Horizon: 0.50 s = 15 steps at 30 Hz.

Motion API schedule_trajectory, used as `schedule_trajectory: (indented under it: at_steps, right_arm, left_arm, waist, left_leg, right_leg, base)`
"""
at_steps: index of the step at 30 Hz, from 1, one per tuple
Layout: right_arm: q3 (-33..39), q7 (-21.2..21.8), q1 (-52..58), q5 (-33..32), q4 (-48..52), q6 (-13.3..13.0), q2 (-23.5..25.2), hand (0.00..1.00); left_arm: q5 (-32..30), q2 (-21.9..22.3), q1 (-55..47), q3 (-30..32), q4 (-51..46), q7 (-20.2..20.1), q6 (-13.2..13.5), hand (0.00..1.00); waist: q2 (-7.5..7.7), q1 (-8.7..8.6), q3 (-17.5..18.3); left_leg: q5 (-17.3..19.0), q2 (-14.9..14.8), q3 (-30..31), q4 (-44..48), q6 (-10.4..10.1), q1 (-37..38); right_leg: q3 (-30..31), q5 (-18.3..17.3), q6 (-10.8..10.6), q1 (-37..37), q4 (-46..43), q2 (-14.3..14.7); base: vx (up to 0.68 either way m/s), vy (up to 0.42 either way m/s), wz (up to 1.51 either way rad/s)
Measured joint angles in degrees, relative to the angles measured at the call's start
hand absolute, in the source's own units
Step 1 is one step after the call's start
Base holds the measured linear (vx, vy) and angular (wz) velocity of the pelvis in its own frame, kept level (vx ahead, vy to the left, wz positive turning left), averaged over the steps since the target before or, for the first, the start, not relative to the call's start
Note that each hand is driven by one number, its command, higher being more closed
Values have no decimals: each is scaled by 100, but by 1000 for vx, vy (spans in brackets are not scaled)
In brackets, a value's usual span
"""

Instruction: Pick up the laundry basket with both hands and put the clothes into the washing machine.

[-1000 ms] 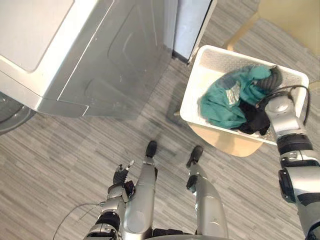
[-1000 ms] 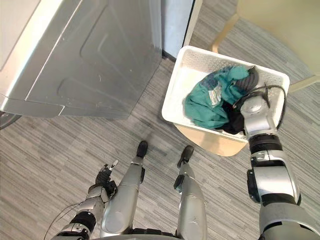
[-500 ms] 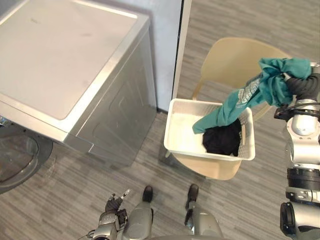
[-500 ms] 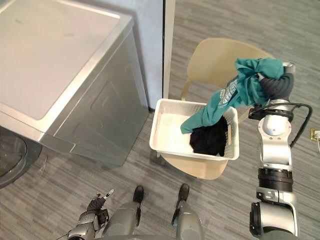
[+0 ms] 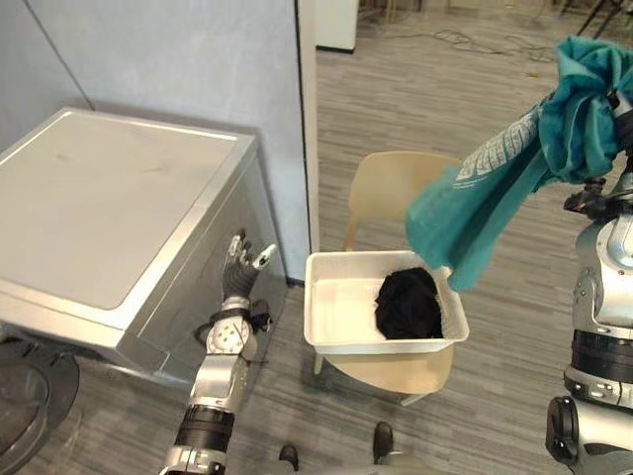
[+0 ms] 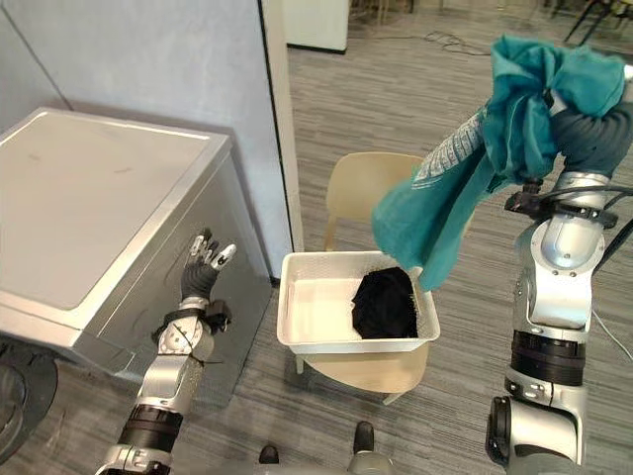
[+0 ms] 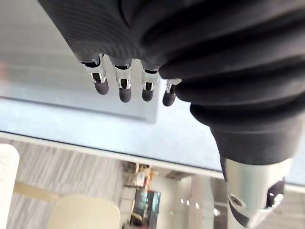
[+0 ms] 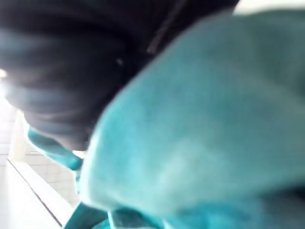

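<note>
While the white perforated plastic laundry basket (image 5: pixel 336 312) sits on the seat of a pale wooden chair (image 5: pixel 381 193), a crumpled black garment (image 5: pixel 407 302) lies inside it. A teal garment (image 5: pixel 495 188) with white print too small to read hangs high above the basket, bunched over the right hand (image 6: pixel 591 139). That hand is clenched. The left hand (image 5: pixel 237 275) is raised with straight, spread fingers (image 7: pixel 125 90), holding nothing, just before the side of the silver box-shaped washing machine (image 5: pixel 99 208), which stands against a blue-grey wall (image 5: pixel 168 59).
</note>
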State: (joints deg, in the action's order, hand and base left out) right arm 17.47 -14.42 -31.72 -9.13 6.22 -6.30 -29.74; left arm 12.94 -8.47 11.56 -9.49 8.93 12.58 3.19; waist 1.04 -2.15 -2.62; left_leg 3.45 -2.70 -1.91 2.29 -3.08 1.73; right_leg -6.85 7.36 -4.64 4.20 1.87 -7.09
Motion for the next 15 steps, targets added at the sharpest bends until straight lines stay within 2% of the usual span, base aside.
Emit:
schedule_trajectory:
  at_steps: [5, 11, 15]
  right_arm:
    - [-410, 81, -215, -291, 11, -109, -1, 100]
    - [-868, 180, -341, -686, 187, -126, 6, 100]
    - [-1159, 250, -591, -873, 187, -140, 10, 100]
  left_arm:
    - [51, -99, 1040, -781, 573, -142, -7, 0]
    - [36, -47, 2259, -1700, 1439, -267, -13, 0]
    - [-10, 134, 2752, -2097, 1895, -381, -57, 0]
  waist:
    - [-8, -62, 109]
    - [-69, -342, 147]
    - [-70, -365, 148]
  left_leg:
    - [10, -55, -179, -27, -1, 92]
    - [8, -78, -238, -45, -3, 159]
    - [7, -69, -299, -105, -1, 273]
  right_leg:
    - [227, 122, 54, -18, 133, 91]
    - [268, 143, 52, -52, 133, 115]
    - [371, 150, 47, -93, 134, 122]
  base:
    - [-47, -17, -24]
    - [-20, -9, -6]
    - [-15, 6, -10]
